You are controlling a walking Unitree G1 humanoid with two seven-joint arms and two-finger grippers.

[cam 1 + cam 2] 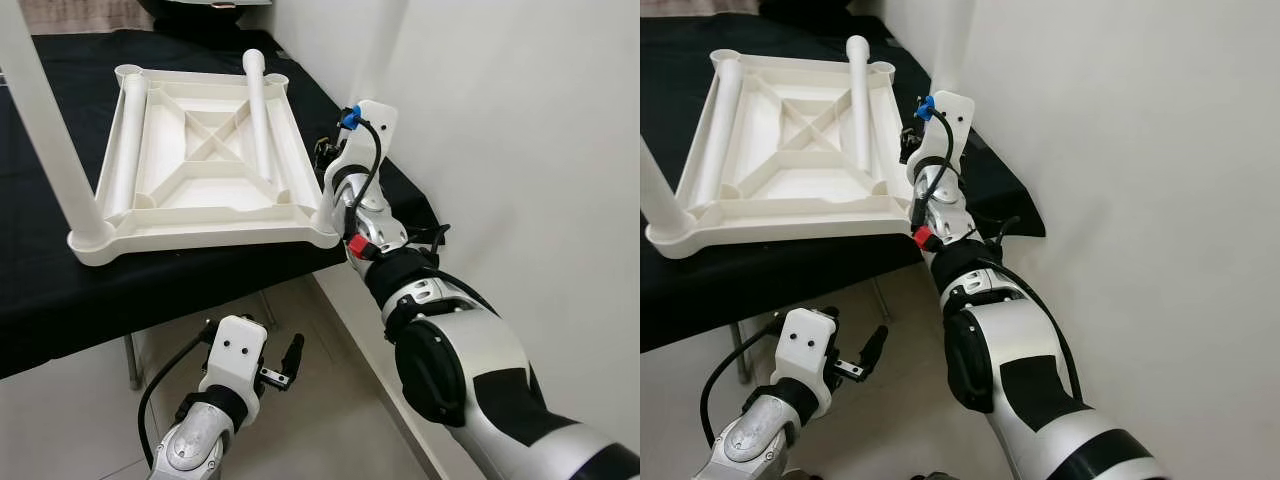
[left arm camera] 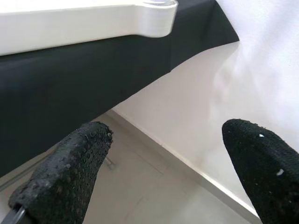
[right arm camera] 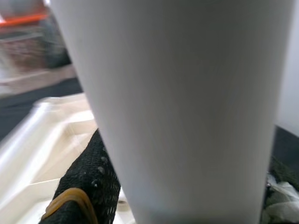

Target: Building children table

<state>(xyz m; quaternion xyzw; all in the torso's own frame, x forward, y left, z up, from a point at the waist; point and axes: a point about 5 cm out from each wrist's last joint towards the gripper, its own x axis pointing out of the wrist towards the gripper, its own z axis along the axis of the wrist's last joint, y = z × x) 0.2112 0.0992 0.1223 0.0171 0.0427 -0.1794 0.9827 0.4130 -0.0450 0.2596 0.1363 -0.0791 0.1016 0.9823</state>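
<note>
Upper left of frame: white children table [image 1: 205, 160] upside down on black tabletop [image 1: 60, 300]. Right gripper [image 3: 140, 186] fingers pinching white leg [image 3: 177, 102] near corner socket. Left gripper [image 2: 154, 172] fingers spread, low. Next, likely: push leg into socket.

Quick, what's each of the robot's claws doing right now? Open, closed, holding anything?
Left gripper: open, holding nothing, low beside the black-covered bench.
Right gripper: closed around a white table leg at the upturned tabletop's near corner.

A black-draped bench [image 1: 60, 310] carries the upturned white tabletop [image 1: 200, 160], one leg fitted upright.
</note>
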